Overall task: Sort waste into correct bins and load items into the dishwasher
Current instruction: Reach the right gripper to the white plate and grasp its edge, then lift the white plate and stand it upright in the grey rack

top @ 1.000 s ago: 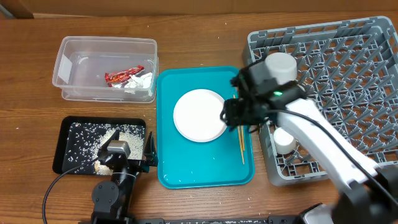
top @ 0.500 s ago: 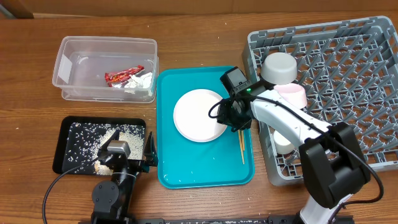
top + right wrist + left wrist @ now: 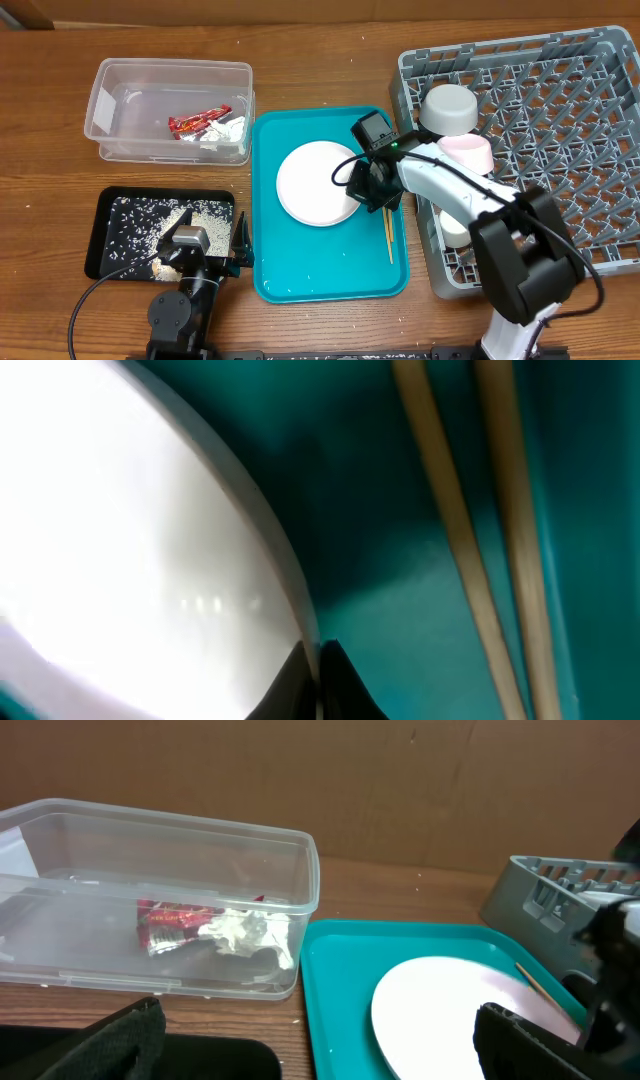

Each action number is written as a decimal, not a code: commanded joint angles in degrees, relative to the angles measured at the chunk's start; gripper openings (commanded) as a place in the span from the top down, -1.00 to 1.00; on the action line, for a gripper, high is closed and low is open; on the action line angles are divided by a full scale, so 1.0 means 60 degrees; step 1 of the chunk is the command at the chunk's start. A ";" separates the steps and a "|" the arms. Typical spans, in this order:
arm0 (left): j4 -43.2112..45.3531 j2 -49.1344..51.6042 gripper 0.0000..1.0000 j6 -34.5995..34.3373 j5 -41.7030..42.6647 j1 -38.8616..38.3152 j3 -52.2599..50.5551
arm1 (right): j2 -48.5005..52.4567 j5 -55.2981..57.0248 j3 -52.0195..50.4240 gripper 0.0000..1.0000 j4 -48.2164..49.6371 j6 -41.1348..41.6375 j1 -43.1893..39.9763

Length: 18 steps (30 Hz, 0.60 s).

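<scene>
The round white plate [image 3: 318,185] lies on the teal tray [image 3: 330,270]. My right gripper [image 3: 367,190] is shut on its right rim; in the right wrist view the black fingertips [image 3: 345,680] pinch the plate [image 3: 120,530] edge. The chopsticks [image 3: 388,235] lie just right of it on the tray. The clear tub [image 3: 130,100] holds the red wrapper [image 3: 195,122] and white tissue [image 3: 228,130]. The black tray [image 3: 110,215] holds rice scraps [image 3: 150,225]. The grey dish rack [image 3: 560,150] carries two bowls [image 3: 448,108] and a cup [image 3: 458,228]. My left gripper [image 3: 320,1055] stands open and empty near the black tray.
The teal tray's raised rim surrounds the plate and chopsticks. The dish rack's left wall [image 3: 425,215] stands close beside my right arm. The clear tub [image 3: 150,850] sits just left of the teal tray [image 3: 340,990] in the left wrist view.
My right gripper came almost straight down onto the plate's right rim and shut on it. The plate slid slightly left. The left arm stayed still.
</scene>
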 commanded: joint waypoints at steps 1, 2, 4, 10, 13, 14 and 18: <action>-0.0015 -0.0098 -1.00 -0.0058 -0.0022 -0.0036 -0.0036 | -0.1672 0.0754 0.0266 0.92 -0.0036 -0.1038 -0.0168; -0.0018 -0.0098 -1.00 -0.0058 -0.0022 -0.0036 -0.0036 | -0.2120 0.1155 0.0328 0.92 -0.0076 -0.1348 -0.0248; -0.0018 -0.0098 -1.00 -0.0058 -0.0022 -0.0036 -0.0036 | -0.3067 0.2178 0.0401 0.92 -0.0113 -0.1993 -0.0459; -0.0018 -0.0098 -1.00 -0.0058 -0.0022 -0.0036 -0.0036 | -0.5355 0.6976 0.0397 0.92 -0.0149 -0.2838 -0.1235; -0.0018 -0.0098 -1.00 -0.0058 -0.0022 -0.0036 -0.0036 | -0.5832 0.9344 0.0397 0.92 -0.0142 -0.2834 -0.1814; -0.0015 -0.0098 -1.00 -0.0058 -0.0022 -0.0036 -0.0036 | -0.5858 1.0123 0.0397 0.92 -0.0146 -0.2838 -0.2102; -0.0018 -0.0098 -1.00 -0.0058 -0.0022 -0.0036 -0.0036 | -0.5541 1.1777 0.0390 0.92 -0.0091 -0.2841 -0.3177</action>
